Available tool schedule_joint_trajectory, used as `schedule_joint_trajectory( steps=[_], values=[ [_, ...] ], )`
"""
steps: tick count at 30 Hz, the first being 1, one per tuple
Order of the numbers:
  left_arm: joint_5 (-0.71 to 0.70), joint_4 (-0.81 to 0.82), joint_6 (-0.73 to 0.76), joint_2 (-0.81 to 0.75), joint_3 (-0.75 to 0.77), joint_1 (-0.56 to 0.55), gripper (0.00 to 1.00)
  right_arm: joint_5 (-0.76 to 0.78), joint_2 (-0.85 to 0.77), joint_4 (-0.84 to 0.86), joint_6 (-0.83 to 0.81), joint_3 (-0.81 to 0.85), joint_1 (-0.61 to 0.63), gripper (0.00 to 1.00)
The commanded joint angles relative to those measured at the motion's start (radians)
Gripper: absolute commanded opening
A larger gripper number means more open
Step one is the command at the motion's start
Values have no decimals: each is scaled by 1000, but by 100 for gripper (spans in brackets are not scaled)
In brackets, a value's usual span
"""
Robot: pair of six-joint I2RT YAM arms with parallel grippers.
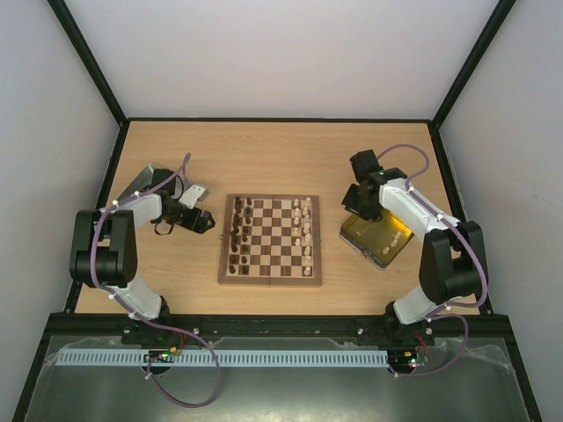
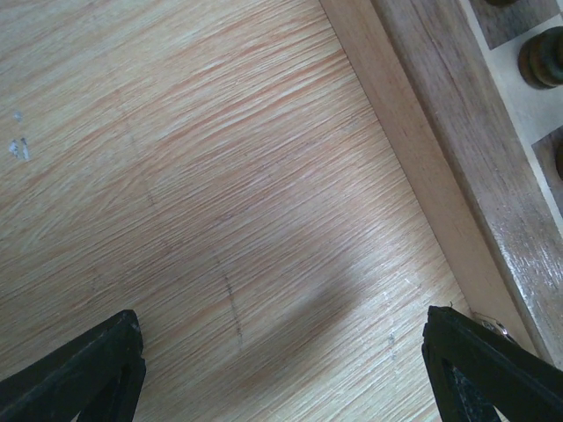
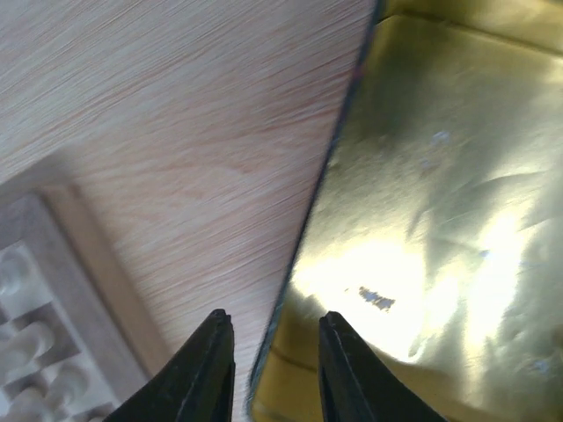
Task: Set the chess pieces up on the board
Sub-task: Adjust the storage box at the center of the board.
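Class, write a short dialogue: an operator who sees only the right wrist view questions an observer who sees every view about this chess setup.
Operator: I see only the gold tray and a corner of the board. Where is the left gripper?
Observer: Open wide over the table, just beside the board's left border.
Operator: How do the pieces stand?
Observer: The dark pieces stand along the board's left side, the cream pieces along its right.
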Motion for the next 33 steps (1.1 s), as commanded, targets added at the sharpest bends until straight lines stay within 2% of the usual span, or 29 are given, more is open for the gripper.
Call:
schedule_joint_trajectory(
  steps=[1,19,28,33],
  values=[
    [13,-47,11,-12,-23,7,87,17,24,-49,-2,35,-73,27],
    [27,-42,17,-13,-28,23,87,-13,183,5,-41,94,-107,28],
    [22,-39,16,-2,-25,23,87,-35,194,6,-105,96,-81,14],
    [22,-40,16,1,-22,23,87,51,189,-14,-155,123,-4,9]
  ],
)
